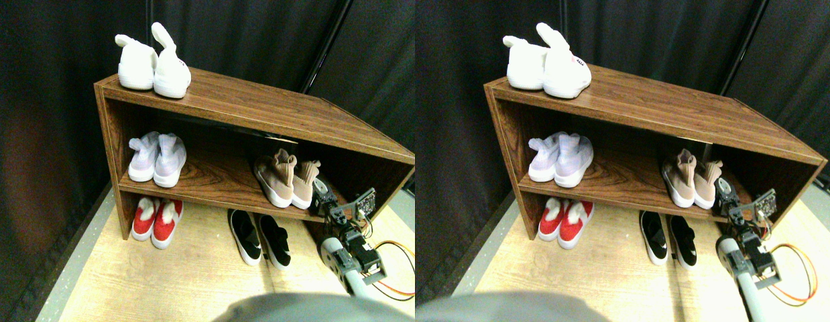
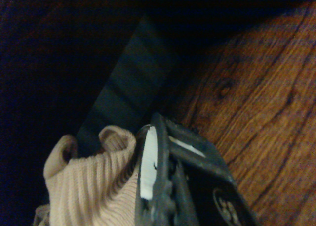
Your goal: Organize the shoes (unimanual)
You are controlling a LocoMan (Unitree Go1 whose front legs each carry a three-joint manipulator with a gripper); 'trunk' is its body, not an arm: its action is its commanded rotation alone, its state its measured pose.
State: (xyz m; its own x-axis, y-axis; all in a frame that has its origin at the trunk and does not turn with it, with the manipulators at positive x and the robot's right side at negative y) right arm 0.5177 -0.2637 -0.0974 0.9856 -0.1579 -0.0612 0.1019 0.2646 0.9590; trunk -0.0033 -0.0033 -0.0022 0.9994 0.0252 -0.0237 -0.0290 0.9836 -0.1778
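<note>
A wooden shoe rack (image 1: 254,107) stands against dark curtains, and most of its load already sits in tidy pairs: white high-top shoes (image 1: 153,66) on the top board, pale lilac sneakers (image 1: 157,158) at the left of the middle shelf, red slip-ons (image 1: 156,220) below them on the floor, and black slip-ons (image 1: 261,238) side by side on the floor further right. The tan knit sneakers (image 1: 285,178) stand on the right part of the middle shelf, toes outward, the two nearly touching. The right pincer (image 1: 323,194) reaches up from the lower right and sits at the outer side of the right-hand tan shoe. In the wrist view its dark jaw frame lies against that shoe's ribbed collar (image 2: 89,186), over the shelf's wood grain — but whether the jaws grip the shoe or merely press beside it I cannot tell. Its place at the shoe's flank suits nudging or setting the shoe snug beside its partner, likely a late step — the other pairs look settled.
</note>
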